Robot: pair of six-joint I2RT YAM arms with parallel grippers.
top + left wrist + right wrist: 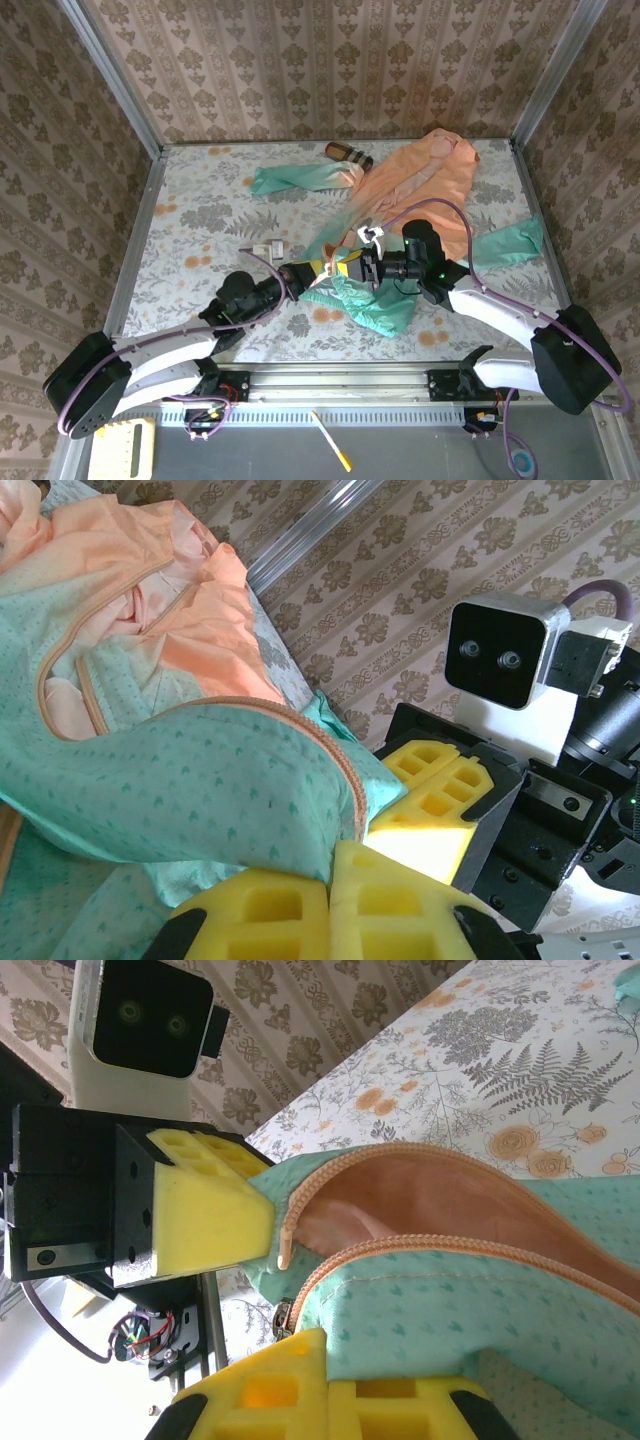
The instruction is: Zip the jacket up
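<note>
The jacket (420, 185) lies from the back right corner to mid-table, peach-orange above and mint-green at hem and sleeve ends. Its front is unzipped. My left gripper (322, 271) and right gripper (362, 266) meet tip to tip at the hem. In the left wrist view the left gripper (330, 875) is shut on the mint hem (200, 780) beside the orange zipper tape. In the right wrist view the right gripper (325, 1360) is shut on the other hem edge (480, 1320), just beside the metal zipper slider (282, 1318). The zipper's pin end (286, 1241) hangs free at the left gripper's pad (200, 1210).
A small brown striped cylinder (348, 153) lies at the back by the jacket's sleeve. My left wrist camera (268, 248) sits left of the grippers. Patterned walls and metal posts close in the floral tabletop (200, 220) on three sides.
</note>
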